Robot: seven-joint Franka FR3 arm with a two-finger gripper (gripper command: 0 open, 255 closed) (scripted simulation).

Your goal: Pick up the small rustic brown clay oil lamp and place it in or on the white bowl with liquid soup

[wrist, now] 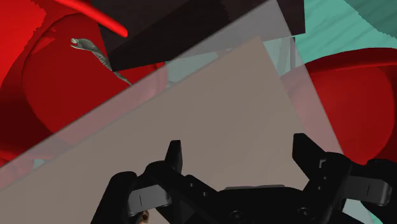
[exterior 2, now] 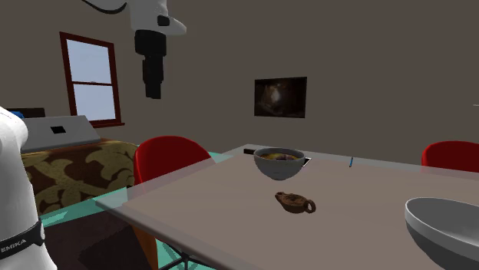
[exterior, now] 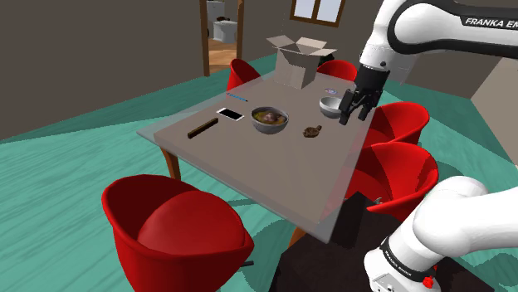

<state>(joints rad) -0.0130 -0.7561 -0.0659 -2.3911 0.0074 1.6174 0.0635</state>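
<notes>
The jaws stand apart with nothing between them; in the wrist view the gripper (wrist: 240,153) has only bare table (wrist: 210,108) in front of its fingers, so nothing is held. It hangs well above the tabletop, near the edge lined with red chairs (exterior: 398,170), and points downward. I judge this a waiting height that lets it pass over the dishes without knocking them.

The lamp (exterior: 313,131) is a small brown piece lying on the table, apart from everything else, between the gripper and the soup bowl (exterior: 270,118). From the second exterior view the lamp (exterior 2: 295,202) sits low and squat with its spout to one side, so a grip across its narrower body looks safer than one along its length. The soup bowl (exterior 2: 279,161) stands just beyond it, upright and filled.

An empty grey bowl (exterior: 330,104) sits well away from the gripper, beyond the lamp, and it is the wrong target. A cardboard box (exterior: 297,58) stands farther back on the table, out of the way.

The pick-up has not begun: the gripper needs to shift over the lamp and descend
</notes>
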